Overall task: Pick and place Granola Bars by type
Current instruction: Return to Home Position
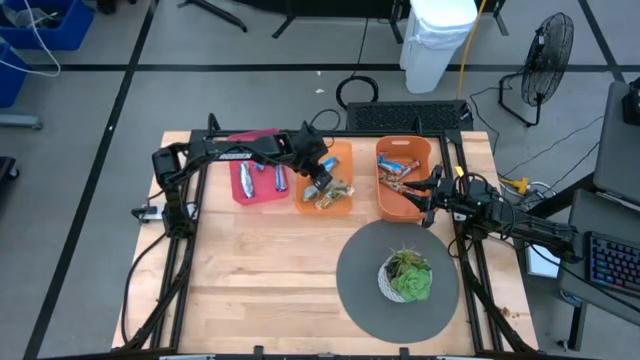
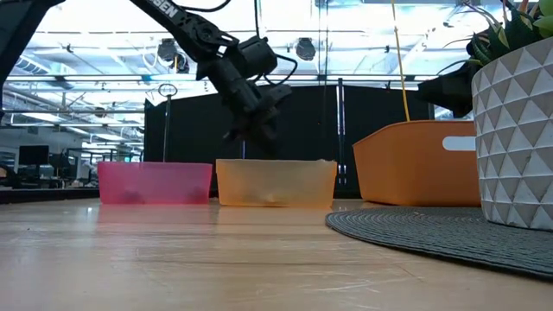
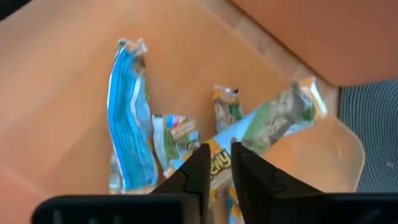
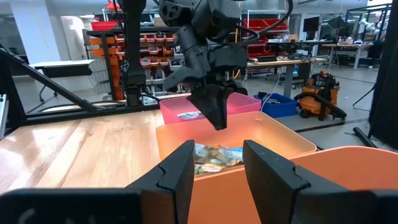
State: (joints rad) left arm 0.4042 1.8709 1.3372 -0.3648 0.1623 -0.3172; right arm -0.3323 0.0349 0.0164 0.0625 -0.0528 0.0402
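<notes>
Over the middle one of three bins, a shallow orange plastic bin at the far side of the wooden table, hangs the left gripper. It points down into the bin with its two dark fingers drawn almost together and nothing between them. Below it lies a loose heap of foil-wrapped granola bars. The left wrist view shows green-gold wrappers crossed over one another and one blue wrapper beside them. Just left of this bin stands a pink plastic bin holding three blue foil bars. To the right, a deeper orange bin holds more bars, blue and brown-red mixed. The right gripper sits low at that bin's right wall, its fingers apart and empty, facing across toward the left arm. Nearer and to the right, a white faceted pot with a green plant stands on a round grey mat.
</notes>
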